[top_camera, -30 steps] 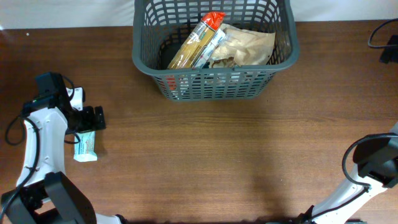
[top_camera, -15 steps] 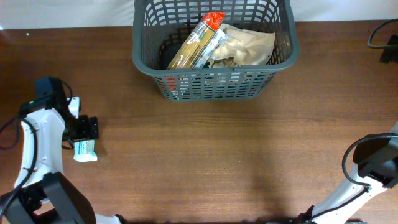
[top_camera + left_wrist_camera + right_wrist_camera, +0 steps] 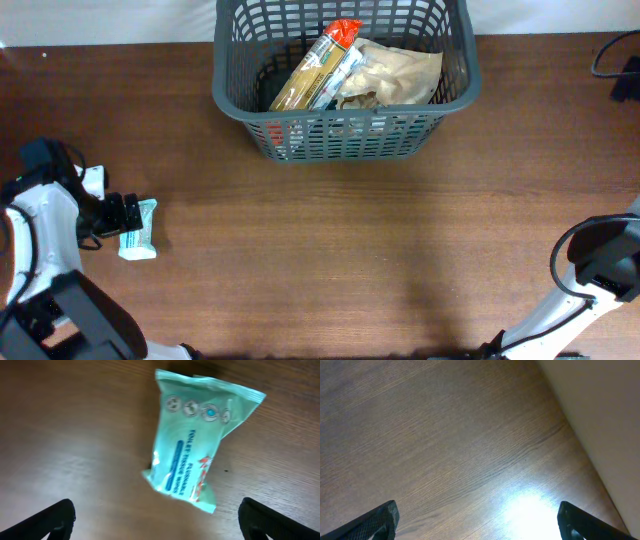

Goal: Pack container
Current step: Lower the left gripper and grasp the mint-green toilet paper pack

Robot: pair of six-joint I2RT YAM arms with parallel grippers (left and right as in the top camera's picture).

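The container [image 3: 340, 140], a dark grey plastic basket, is set at the far middle of the table [image 3: 350, 260]. It stands well apart from both arms. It is rectangular with rounded corners, and its sides are pierced by lattice slots under a solid, smooth rim.

2 things are held inside it. A long, narrow pasta packet [image 3: 312, 68], yellow with a red end, is laid slantwise. A crinkled tan bag [image 3: 400, 70] is lying beside it on the right. The table is made of dark brown wood with a fine, straight grain and a slight sheen.

Near the table's left edge a small mint-green packet [image 3: 200, 455] is laid flat on the wood, far from the container. It is a soft, pillow-shaped foil pack with crimped ends. It is printed in blue and red, with a row of 4 small round icons near 1 end; the wording is too blurred to be read.

The left gripper [image 3: 157, 521] is held just beside this packet with its jaws spread wide. In the left wrist view only the 2 dark, blunt fingertips [image 3: 55, 517] are seen at the lower corners. The packet is seen ahead of them and between their lines, touched by neither.

The right gripper [image 3: 477, 522] is likewise spread wide, and nothing is gripped in it. Beneath it only bare wood with a bright patch of glare is shown, with a plain pale surface in the upper right corner.
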